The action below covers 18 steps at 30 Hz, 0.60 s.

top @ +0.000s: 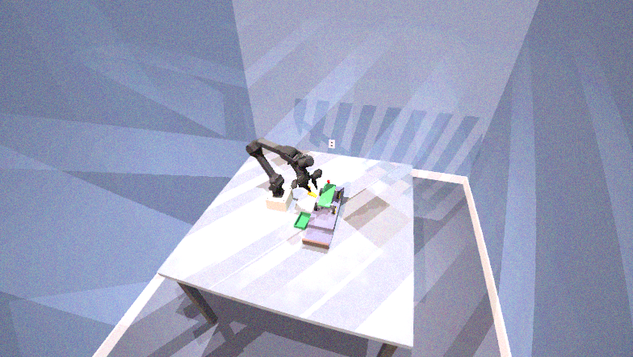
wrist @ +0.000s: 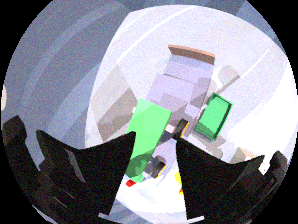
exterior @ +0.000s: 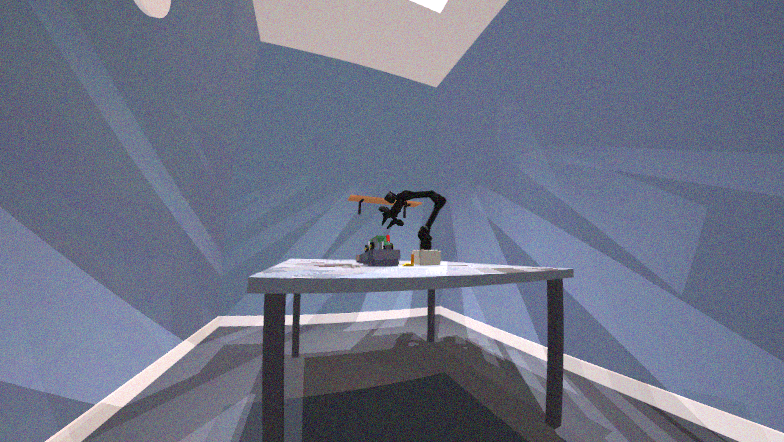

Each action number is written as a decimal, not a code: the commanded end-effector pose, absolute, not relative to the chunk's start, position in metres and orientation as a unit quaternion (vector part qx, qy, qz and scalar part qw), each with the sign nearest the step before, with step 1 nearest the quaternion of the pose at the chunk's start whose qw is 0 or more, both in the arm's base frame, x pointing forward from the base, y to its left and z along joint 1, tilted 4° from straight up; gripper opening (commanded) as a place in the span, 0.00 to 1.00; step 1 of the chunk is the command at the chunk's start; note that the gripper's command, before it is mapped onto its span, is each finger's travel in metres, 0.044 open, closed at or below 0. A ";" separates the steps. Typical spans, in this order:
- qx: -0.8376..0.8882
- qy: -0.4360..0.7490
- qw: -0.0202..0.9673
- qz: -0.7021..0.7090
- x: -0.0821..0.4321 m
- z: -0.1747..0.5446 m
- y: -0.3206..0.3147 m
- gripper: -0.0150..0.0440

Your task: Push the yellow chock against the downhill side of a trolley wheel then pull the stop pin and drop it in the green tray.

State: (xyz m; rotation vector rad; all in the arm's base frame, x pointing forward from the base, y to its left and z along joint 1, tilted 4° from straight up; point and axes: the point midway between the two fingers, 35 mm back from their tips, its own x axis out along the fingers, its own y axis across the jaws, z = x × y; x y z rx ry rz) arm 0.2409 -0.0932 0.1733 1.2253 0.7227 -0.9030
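The trolley (top: 328, 195) (exterior: 379, 239) (wrist: 148, 120) with a green top stands on the grey ramp (top: 321, 222) (wrist: 167, 90). The red-headed stop pin (top: 328, 181) (exterior: 388, 238) (wrist: 131, 183) is at its uphill end. The yellow chock (top: 312, 194) (exterior: 408, 264) (wrist: 177, 177) stands on the table beside the ramp; my right finger partly hides it in the wrist view. Its rubber base cannot be made out. The green tray (top: 303, 220) (wrist: 216, 116) looks empty. My gripper (top: 312, 190) (exterior: 386, 225) (wrist: 156, 139) is partly open and empty, above the trolley and chock area.
The arm's pale base block (top: 277, 203) (exterior: 430, 256) stands on the same side of the ramp as the chock and tray. A brown end board (top: 315, 242) (wrist: 192, 52) closes the ramp's low end. An orange shelf (exterior: 365, 199) shows behind the arm in the exterior view.
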 end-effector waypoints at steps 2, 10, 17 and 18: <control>0.571 0.341 0.624 -0.411 0.248 0.158 -0.067 0.58; 0.606 0.373 0.548 -0.440 0.252 0.133 -0.017 0.58; 0.616 0.391 0.487 -0.479 0.245 0.112 0.026 0.58; 0.617 0.393 0.479 -0.486 0.244 0.109 0.032 0.58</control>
